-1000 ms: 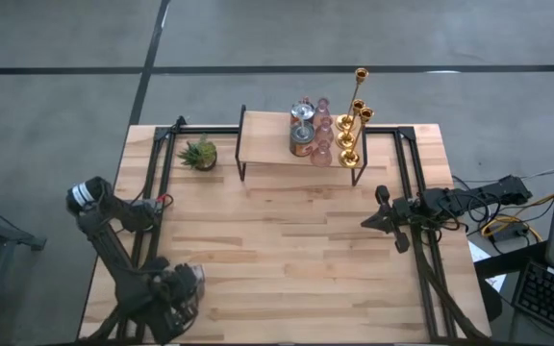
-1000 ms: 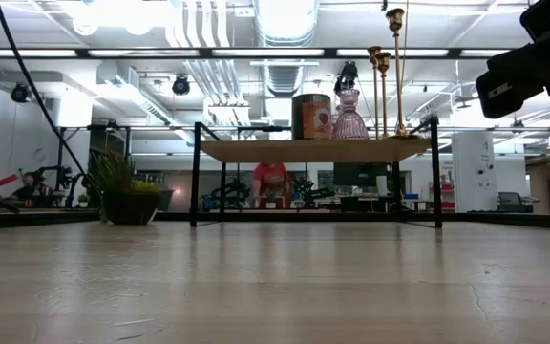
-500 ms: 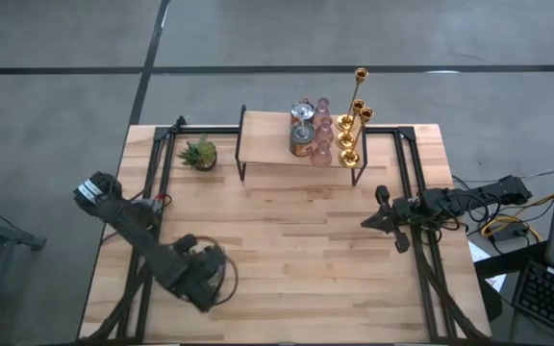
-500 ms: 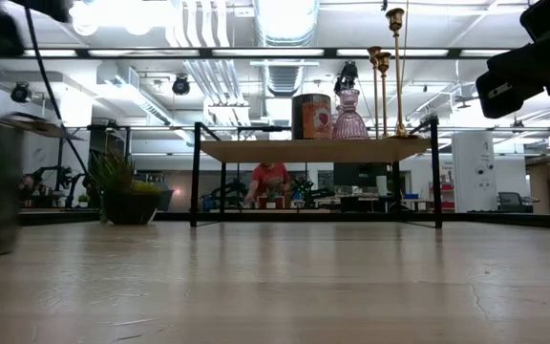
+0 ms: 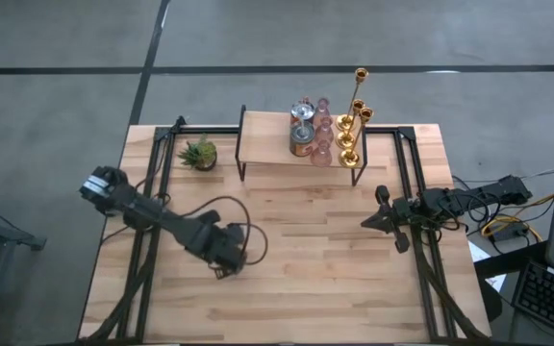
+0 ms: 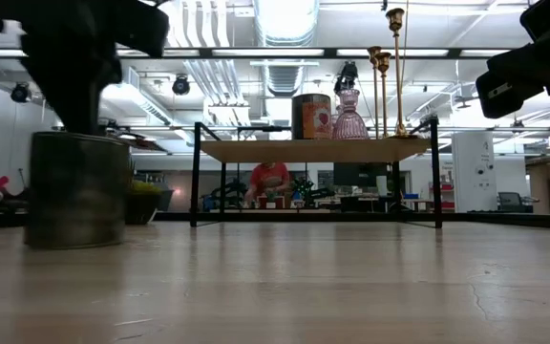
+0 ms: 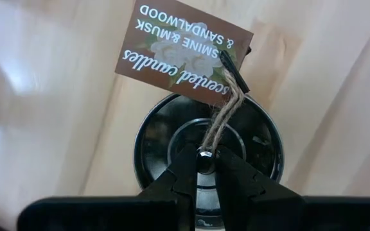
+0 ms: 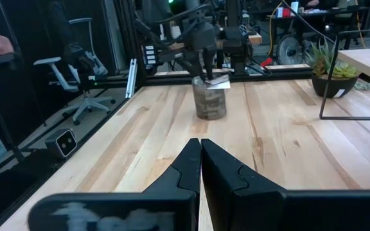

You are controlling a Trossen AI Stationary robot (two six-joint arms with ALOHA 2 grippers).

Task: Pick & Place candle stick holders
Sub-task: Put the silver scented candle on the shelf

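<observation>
Dark jointed arms (black cables looping).

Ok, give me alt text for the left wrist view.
The left gripper pinches the lid knob of a dark round scented candle jar held just above the wooden table. A brown tag on twine reads "scented candles."

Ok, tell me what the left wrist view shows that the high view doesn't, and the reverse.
Only the left wrist view: the scented-candle tag, its twine, and the left pincer shut on the candle jar lid's knob. Only the high view: the shelf with gold holders and pink holders, the plant, and the waiting right pincer. Both: the wooden table.
</observation>
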